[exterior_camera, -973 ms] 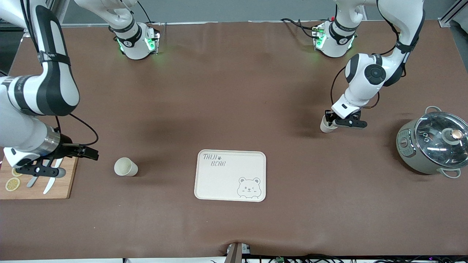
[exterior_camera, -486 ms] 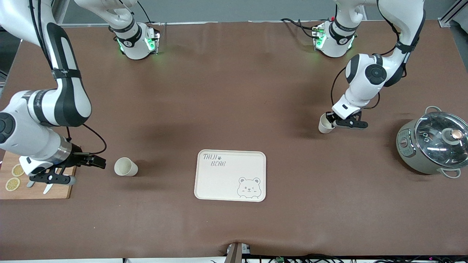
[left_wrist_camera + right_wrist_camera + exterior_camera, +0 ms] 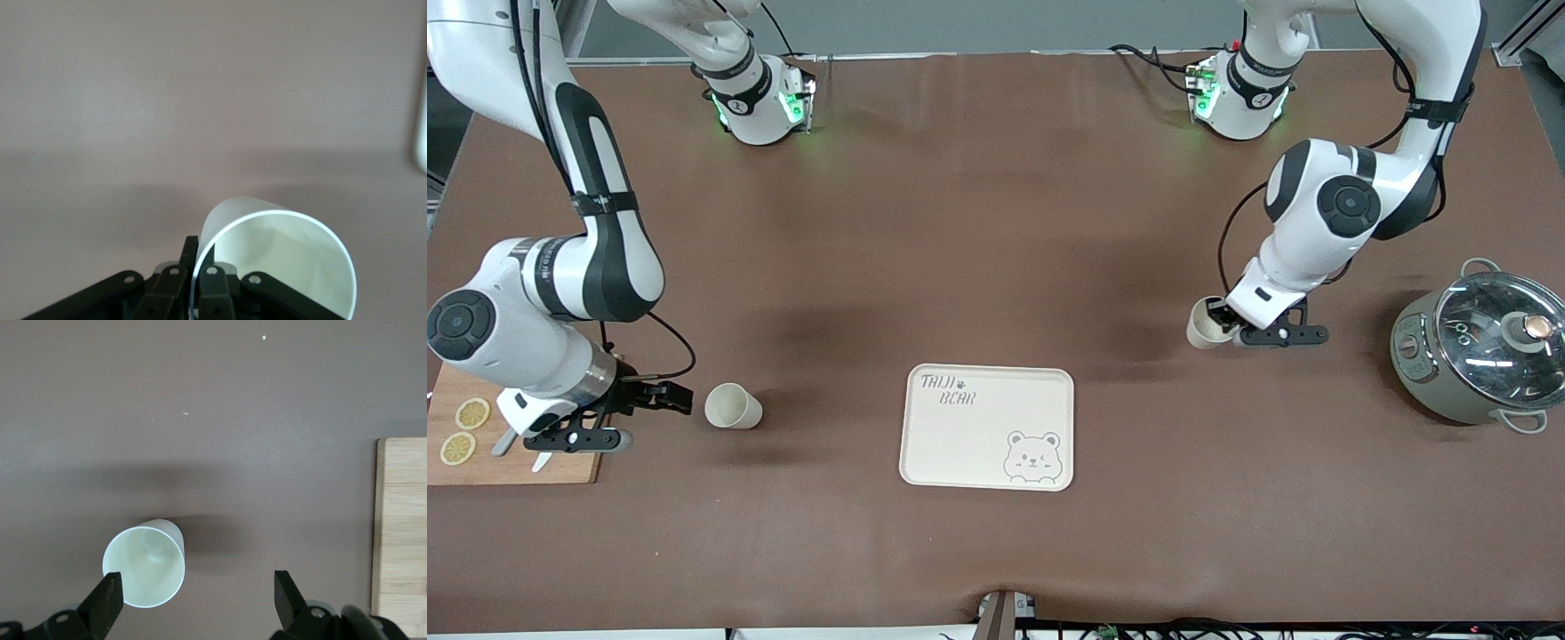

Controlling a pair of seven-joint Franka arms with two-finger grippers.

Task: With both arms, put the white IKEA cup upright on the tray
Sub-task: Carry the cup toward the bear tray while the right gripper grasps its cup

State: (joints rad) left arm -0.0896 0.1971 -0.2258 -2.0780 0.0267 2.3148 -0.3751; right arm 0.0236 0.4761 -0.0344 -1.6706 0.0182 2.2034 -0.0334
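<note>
The cream tray point(image 3: 987, 427) with the bear drawing lies on the brown table near the front camera; its edge shows in the left wrist view point(image 3: 421, 133). My left gripper point(image 3: 1230, 325) is shut on the rim of a white cup point(image 3: 1206, 326), holding it low over the table beside the tray, toward the left arm's end. In the left wrist view the fingers point(image 3: 212, 283) pinch the wall of that cup point(image 3: 280, 260). A second white cup point(image 3: 733, 406) stands upright toward the right arm's end. My right gripper point(image 3: 665, 397) is open beside it, its fingers point(image 3: 107, 600) apart above this cup point(image 3: 145, 565).
A wooden cutting board point(image 3: 560, 467) with lemon slices point(image 3: 471, 413) and a knife lies at the right arm's end of the table, and shows in the right wrist view point(image 3: 400, 533). A grey pot with a glass lid point(image 3: 1480, 347) stands at the left arm's end.
My right gripper has moved from over the cutting board toward the standing cup. My left gripper has closed on its cup and lifted it.
</note>
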